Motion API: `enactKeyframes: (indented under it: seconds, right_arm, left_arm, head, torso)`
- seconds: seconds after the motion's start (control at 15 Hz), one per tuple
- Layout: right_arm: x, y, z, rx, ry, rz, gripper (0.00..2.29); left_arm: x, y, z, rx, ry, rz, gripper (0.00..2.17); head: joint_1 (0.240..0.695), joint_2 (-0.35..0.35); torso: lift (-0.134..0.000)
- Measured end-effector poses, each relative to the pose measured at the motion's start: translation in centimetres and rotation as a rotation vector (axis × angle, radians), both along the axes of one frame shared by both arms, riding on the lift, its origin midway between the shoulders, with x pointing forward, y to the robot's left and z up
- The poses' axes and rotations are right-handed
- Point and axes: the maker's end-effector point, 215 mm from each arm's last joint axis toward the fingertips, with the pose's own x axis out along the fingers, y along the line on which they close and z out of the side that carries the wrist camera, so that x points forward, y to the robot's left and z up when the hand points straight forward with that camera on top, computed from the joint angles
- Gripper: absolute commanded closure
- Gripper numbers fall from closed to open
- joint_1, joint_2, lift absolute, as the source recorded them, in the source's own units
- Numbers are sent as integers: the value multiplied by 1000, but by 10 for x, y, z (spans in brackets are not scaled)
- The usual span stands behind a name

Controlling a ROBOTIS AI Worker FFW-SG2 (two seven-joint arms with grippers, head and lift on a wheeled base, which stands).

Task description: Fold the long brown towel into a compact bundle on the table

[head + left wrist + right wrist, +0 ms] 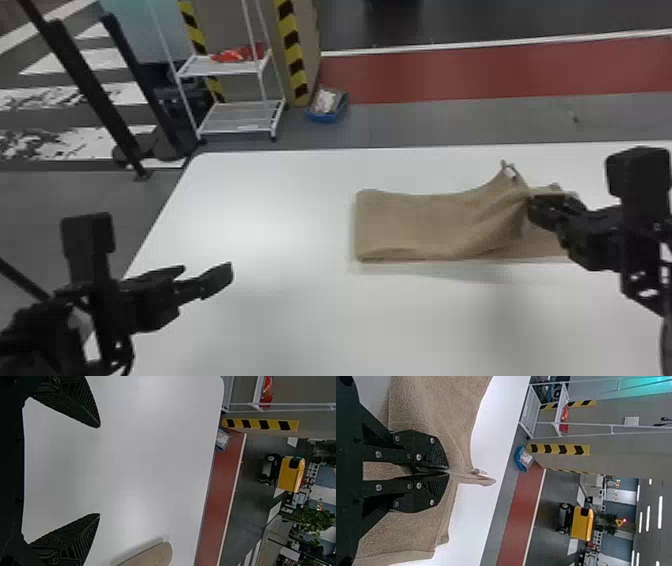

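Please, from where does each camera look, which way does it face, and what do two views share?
Head view: on the head, facing forward and down at the white table and brown towel; left arm and right arm show.
Left wrist view: on the left wrist, facing across the table into the room; left gripper shows, jaws open.
Right wrist view: on the right wrist, facing past right gripper, jaws shut on the towel.
Both wrist views share the red floor strip.
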Motion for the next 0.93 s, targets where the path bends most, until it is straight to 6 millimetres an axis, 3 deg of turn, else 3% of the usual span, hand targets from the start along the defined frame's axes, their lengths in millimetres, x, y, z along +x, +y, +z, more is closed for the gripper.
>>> enactKeyframes:
  seconds: [0.13,0.2,0.33,0.47,0.6,0.8,0.93]
  right_arm:
    - [-2,-4,4,17,2,-8,1015]
    - [-3,-10,16,25,-8,-24,1015]
    - [-6,-31,37,46,-24,-68,1011]
    - [-8,-66,45,74,-28,-133,1015]
    - [-10,-86,32,86,-7,-169,1015]
    - [-5,-89,8,89,30,-173,1015]
    - [2,-87,8,106,38,-168,1015]
  left_arm:
    - [-1,-1,0,-3,0,1,87]
    - [-2,-1,-1,-5,2,2,87]
    - [-4,-1,-2,-7,5,4,87]
    - [-5,-5,-1,-12,1,2,87]
    - [-6,-10,-2,-19,1,-1,87]
    - [-9,-14,-3,-23,4,-3,87]
    - [-10,-12,-4,-20,6,1,87]
  head:
    - [695,166]
    - [695,160]
    - [695,143]
    - [695,95]
    - [695,65]
    - [695,51]
    - [695,51]
  torso:
    - [-123]
    - [-123]
    - [-123]
    - [-123]
    - [-123]
    - [-123]
    - [-123]
